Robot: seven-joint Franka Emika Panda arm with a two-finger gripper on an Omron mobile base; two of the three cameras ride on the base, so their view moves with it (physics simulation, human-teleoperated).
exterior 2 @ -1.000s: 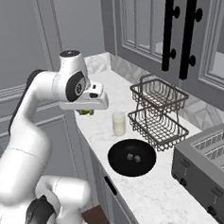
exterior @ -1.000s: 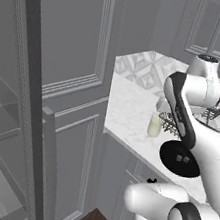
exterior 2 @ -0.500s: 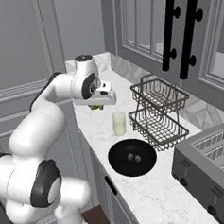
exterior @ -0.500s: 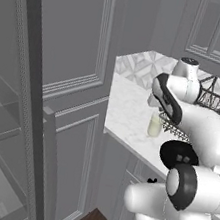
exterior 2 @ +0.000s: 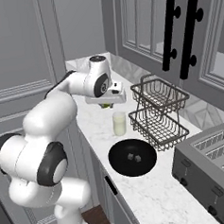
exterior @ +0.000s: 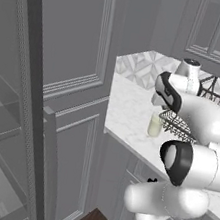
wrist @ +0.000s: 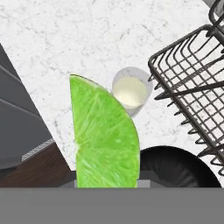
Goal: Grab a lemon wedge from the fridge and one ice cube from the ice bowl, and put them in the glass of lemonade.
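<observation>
Pincer (exterior 2: 106, 104): mine, pinching the lemon wedge (wrist: 104, 135) above the counter (exterior 2: 152, 191).
Wedge: light, soft, slippery; I hold its straight edge and curved rind.
Glass of lemonade (wrist: 130, 92): just beyond, beside the wire basket (exterior 2: 159, 111); fragile.

arm swung farther over counter, lemon wedge (wrist: 103, 135) now nearer glass of lemonade (exterior 2: 119, 123)

Even flat rendered light, sharp, soft shadows

The bright green lemon wedge (wrist: 104, 138) lies level, held above the table; the glass of lemonade (wrist: 130, 91), clear with pale yellowish drink, stands upright below, just beside the wedge
</observation>
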